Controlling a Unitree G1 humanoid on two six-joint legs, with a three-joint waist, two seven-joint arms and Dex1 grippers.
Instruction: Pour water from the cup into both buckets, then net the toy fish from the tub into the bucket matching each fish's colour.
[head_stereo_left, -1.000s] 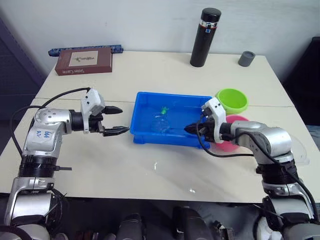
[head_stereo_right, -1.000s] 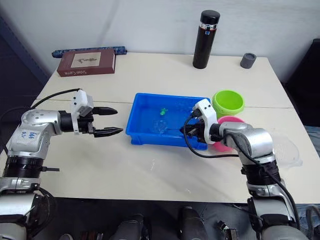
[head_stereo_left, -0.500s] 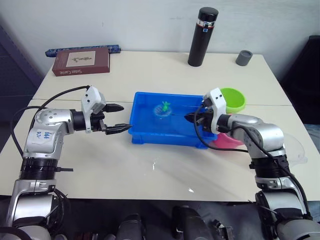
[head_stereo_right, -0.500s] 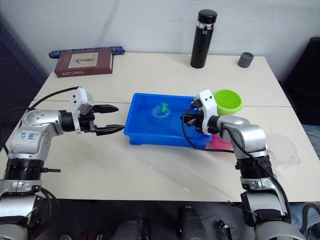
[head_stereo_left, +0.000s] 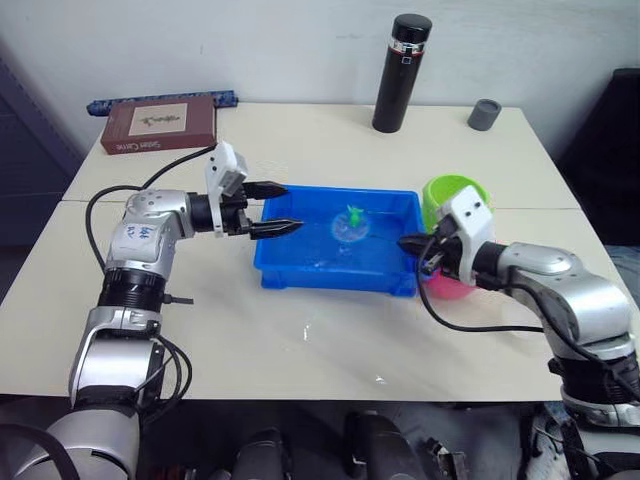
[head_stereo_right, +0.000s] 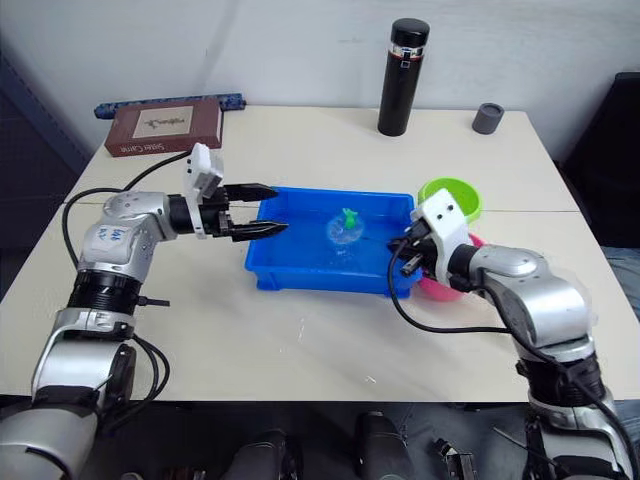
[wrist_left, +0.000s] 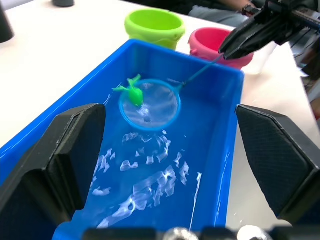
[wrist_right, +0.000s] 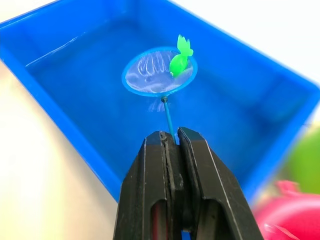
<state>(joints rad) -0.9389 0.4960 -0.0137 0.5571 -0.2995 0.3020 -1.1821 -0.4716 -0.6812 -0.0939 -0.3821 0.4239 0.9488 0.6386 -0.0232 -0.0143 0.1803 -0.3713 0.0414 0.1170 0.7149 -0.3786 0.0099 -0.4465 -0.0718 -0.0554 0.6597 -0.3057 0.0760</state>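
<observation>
The blue tub (head_stereo_left: 335, 285) sits mid-table with rippling water (wrist_left: 150, 170) in it. My right gripper (head_stereo_left: 408, 243) is at the tub's right end, shut on the thin handle of the net (head_stereo_left: 349, 229). The light blue hoop (wrist_right: 160, 70) hangs over the water with one green toy fish (wrist_right: 181, 56) on its rim. My left gripper (head_stereo_left: 290, 206) is open with nothing in it, its fingers reaching over the tub's left rim. The lime green bucket (head_stereo_left: 455, 195) and the pink bucket (wrist_left: 215, 42) stand just right of the tub, behind my right gripper. The cup is hidden.
A tall black flask (head_stereo_left: 398, 72) and a small grey cap (head_stereo_left: 485, 113) stand at the back of the table. A brown book (head_stereo_left: 160, 122) lies at the back left. Bare tabletop lies in front of the tub.
My left gripper has moved right, from the table beside the tub to over its left rim. My right gripper has drawn back right, carrying the net and green fish with it.
</observation>
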